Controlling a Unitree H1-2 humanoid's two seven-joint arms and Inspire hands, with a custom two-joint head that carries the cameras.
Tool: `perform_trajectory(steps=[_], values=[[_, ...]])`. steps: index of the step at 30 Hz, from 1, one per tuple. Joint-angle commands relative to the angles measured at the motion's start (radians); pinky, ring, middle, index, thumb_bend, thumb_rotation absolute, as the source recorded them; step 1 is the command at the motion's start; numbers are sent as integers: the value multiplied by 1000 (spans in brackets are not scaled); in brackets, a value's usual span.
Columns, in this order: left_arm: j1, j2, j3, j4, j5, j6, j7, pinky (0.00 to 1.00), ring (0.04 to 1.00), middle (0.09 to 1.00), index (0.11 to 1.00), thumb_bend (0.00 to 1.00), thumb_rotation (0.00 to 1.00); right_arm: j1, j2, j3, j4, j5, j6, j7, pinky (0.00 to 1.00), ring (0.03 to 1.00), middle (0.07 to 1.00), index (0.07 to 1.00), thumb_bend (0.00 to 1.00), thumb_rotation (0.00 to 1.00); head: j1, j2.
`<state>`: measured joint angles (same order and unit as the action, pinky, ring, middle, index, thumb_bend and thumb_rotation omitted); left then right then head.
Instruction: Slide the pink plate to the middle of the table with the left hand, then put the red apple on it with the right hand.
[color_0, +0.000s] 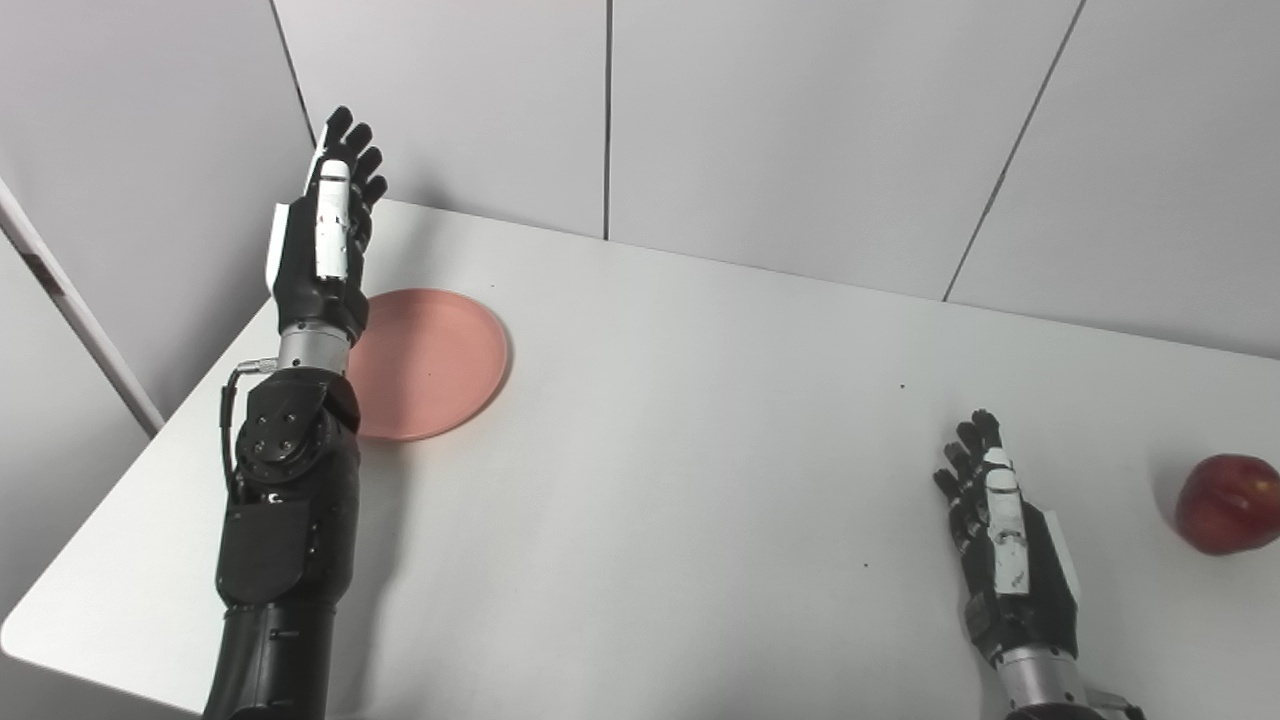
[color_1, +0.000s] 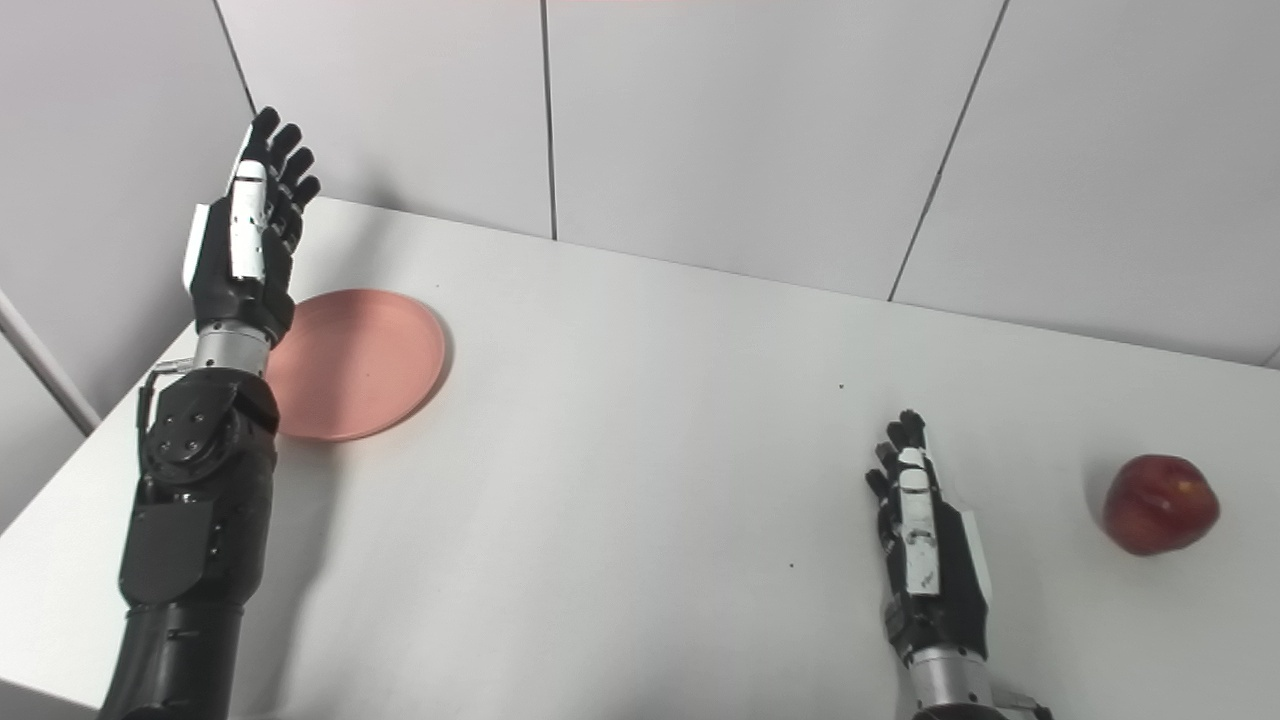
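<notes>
From the left eye, a white table (color_0: 680, 420) runs back to a grey panelled wall (color_0: 800, 130). The pink plate (color_0: 440, 360) lies flat near the table's far left corner, well away from the middle. The left hand (color_0: 325, 235) is raised beside the plate's left rim, fingers (color_0: 350, 150) stretched straight and slightly apart, gripping nothing; its forearm covers that rim, so whether the arm touches the plate cannot be told. The right hand (color_0: 1005, 540) sits low near the front right, fingers extended and a little apart — empty too. The red apple (color_0: 1228, 503) rests on the table near the right edge, apart from that hand.

From the right eye, the same layout shows: plate (color_1: 360, 362) at far left beside the upright left hand (color_1: 240, 250), apple (color_1: 1160, 503) whole in view — clear table between it and the right hand (color_1: 925, 555).
</notes>
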<state>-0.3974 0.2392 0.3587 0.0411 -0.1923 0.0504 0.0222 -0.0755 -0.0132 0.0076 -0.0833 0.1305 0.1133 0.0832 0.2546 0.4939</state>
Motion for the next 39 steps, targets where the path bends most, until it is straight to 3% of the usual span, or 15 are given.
perform_trajectory(steps=[1,18,37,39], values=[[-29,30,11,-29,-17,-46,6,970,956,957,935,363,1000,-15,-6,-6,-31,-1,-26,2,1000,1000,1000,1000,141,1000,0,0],[28,92,91,5,-54,-66,5,985,982,975,953,380,1000,-16,-10,-10,-26,12,-32,11,1000,1000,1000,1000,140,1000,11,-5],[42,88,115,88,-89,-82,14,986,975,969,943,390,1000,-21,-13,-18,-11,27,-36,22,1000,1000,1000,1000,163,1000,23,-1],[42,79,117,98,-99,-74,23,986,971,962,935,357,1000,-22,-13,-20,-10,31,-35,24,1000,1000,1000,1000,160,1000,23,-1]])
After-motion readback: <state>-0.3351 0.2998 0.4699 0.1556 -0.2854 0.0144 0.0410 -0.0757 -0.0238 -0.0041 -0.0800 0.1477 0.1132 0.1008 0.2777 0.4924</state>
